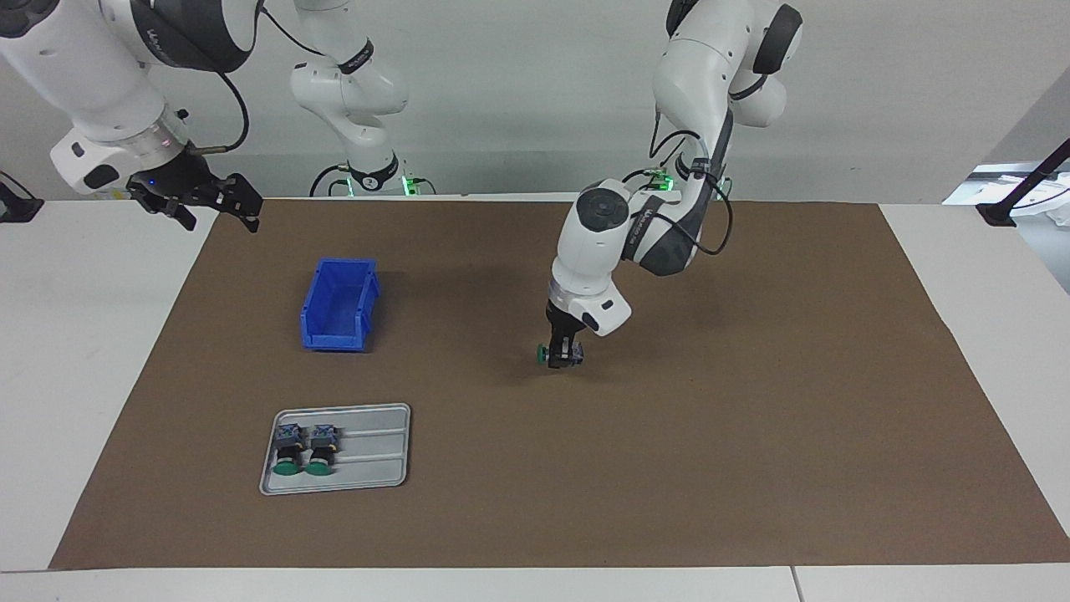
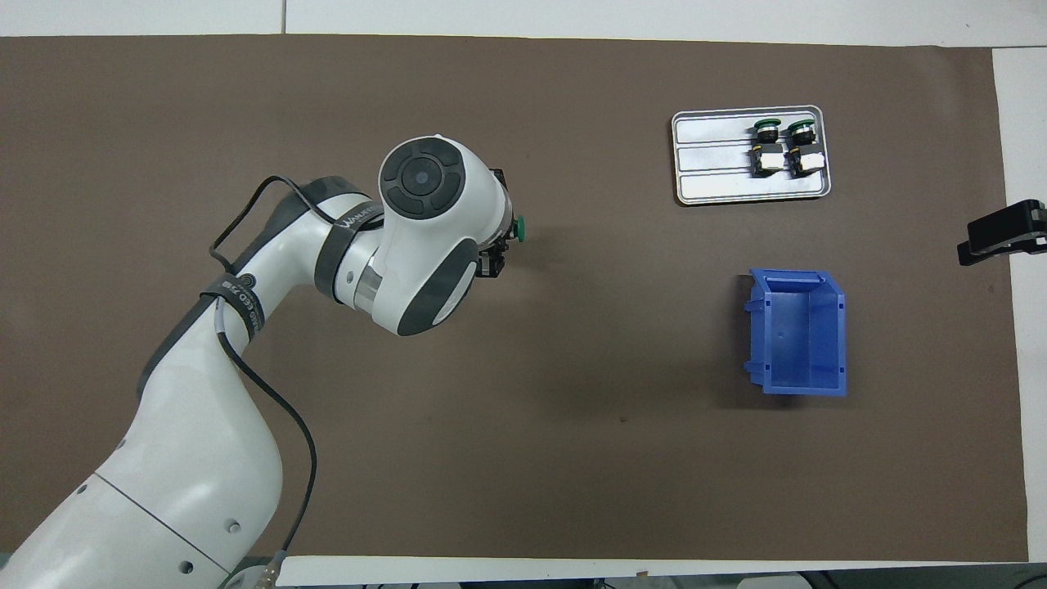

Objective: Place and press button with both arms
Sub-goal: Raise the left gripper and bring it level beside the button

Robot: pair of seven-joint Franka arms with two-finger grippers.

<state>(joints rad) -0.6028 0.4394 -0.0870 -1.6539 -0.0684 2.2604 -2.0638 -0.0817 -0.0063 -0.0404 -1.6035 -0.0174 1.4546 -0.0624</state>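
Observation:
My left gripper (image 1: 566, 356) is shut on a button (image 1: 545, 354) and holds it on its side, low over the middle of the brown mat (image 1: 752, 401). The green cap points toward the right arm's end. In the overhead view the cap (image 2: 518, 230) shows beside the left gripper (image 2: 494, 249), whose wrist hides the rest of the button. Two more buttons (image 1: 289, 450) (image 1: 321, 450) lie in a grey tray (image 1: 376, 468). My right gripper (image 1: 209, 205) is open and empty, and it waits over the middle of the mat's edge at the right arm's end.
A blue bin (image 1: 338, 305) stands open on the mat, nearer to the robots than the tray. In the overhead view the bin (image 2: 797, 331), the tray (image 2: 712, 164) and the right gripper (image 2: 1002, 231) show too. Two slimmer white arms stand at the robots' end.

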